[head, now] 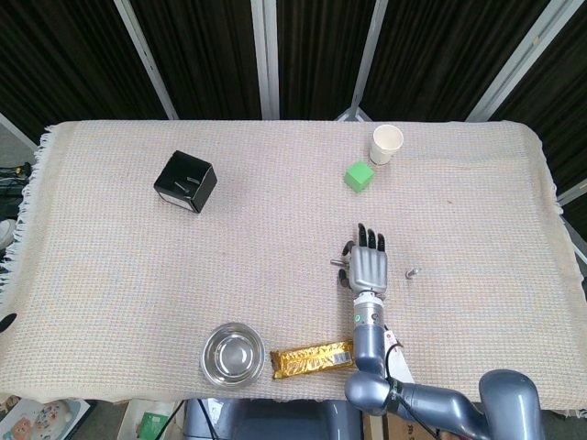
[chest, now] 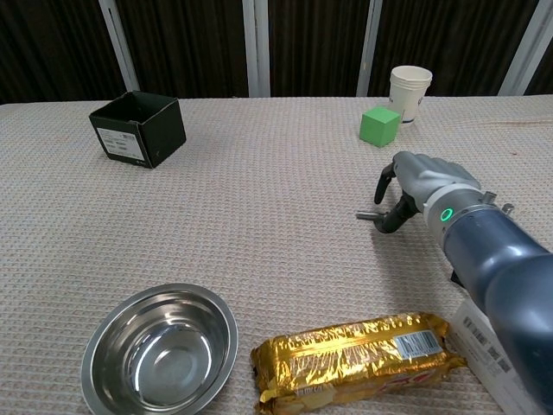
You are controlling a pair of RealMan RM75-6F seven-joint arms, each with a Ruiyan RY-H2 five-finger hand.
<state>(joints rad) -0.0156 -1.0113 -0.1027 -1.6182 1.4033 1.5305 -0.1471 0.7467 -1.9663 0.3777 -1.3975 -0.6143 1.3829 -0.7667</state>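
My right hand (head: 367, 267) (chest: 416, 184) hangs low over the cloth at the right of the middle, palm down with its fingers apart and curved. Under its fingers lies a small metal bolt (head: 337, 264) (chest: 366, 216). Only the bolt's left end shows, and its head is hidden behind the fingertips (chest: 386, 223). The fingertips reach down around the bolt, and no closed grip on it shows. Of my left hand only a black fingertip shows, at the left edge of the head view.
A black box (head: 185, 181) sits far left. A green cube (head: 359, 176) and a paper cup (head: 386, 143) stand beyond the hand. Near the front edge lie a steel bowl (chest: 161, 347), a gold snack packet (chest: 359, 356) and a white carton (chest: 510, 359). A small metal piece (head: 413, 271) lies right of the hand.
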